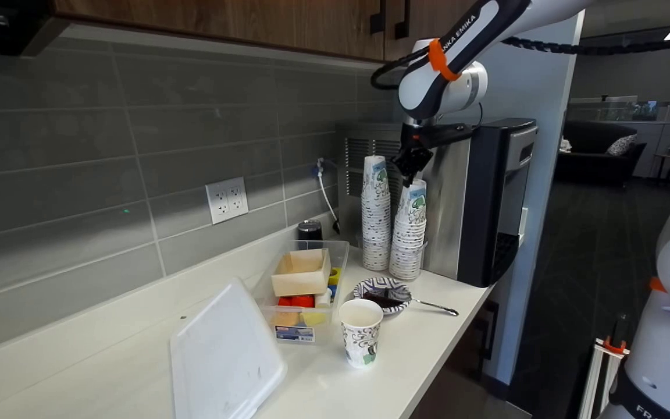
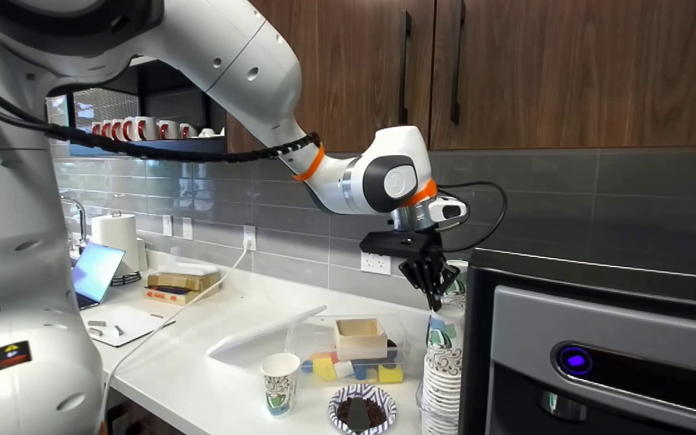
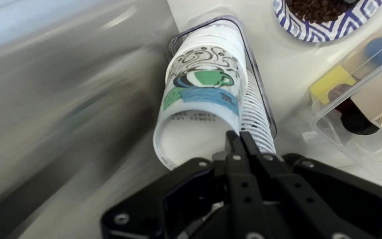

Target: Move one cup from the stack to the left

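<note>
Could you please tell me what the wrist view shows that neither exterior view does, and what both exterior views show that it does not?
Only the wrist view shows the hollow, lettered base of an upturned cup. Only the exterior views show the upright cup standing alone, the white lid, the wall outlet and the cabinets; both include all of these. Shared by all three are the gripper, the cup stacks, the patterned bowl and the clear tub.

Two cup stacks (image 1: 376, 224); perhaps seven mugs (image 2: 145, 128)
</note>
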Controlling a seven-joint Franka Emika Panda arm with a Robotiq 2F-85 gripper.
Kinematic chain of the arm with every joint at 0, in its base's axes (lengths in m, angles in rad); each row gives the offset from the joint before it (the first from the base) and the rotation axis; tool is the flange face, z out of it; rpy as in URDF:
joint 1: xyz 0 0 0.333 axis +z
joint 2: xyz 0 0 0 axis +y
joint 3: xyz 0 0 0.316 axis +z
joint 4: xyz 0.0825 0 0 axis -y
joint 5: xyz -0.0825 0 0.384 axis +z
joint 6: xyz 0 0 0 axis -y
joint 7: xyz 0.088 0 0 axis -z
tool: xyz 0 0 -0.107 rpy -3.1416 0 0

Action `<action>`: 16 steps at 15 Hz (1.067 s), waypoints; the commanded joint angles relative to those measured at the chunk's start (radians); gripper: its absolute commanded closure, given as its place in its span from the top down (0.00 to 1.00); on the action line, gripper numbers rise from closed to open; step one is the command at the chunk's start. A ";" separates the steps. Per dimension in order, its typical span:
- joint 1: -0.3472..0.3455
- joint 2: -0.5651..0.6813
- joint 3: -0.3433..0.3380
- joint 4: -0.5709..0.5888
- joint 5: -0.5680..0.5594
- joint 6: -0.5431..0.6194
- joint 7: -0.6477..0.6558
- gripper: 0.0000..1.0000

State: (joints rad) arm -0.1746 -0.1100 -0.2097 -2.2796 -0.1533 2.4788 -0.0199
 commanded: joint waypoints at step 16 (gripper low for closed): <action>-0.014 -0.086 0.045 0.068 -0.104 -0.166 0.109 0.01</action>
State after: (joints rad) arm -0.1747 -0.1725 -0.1774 -2.2315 -0.2402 2.3651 0.0782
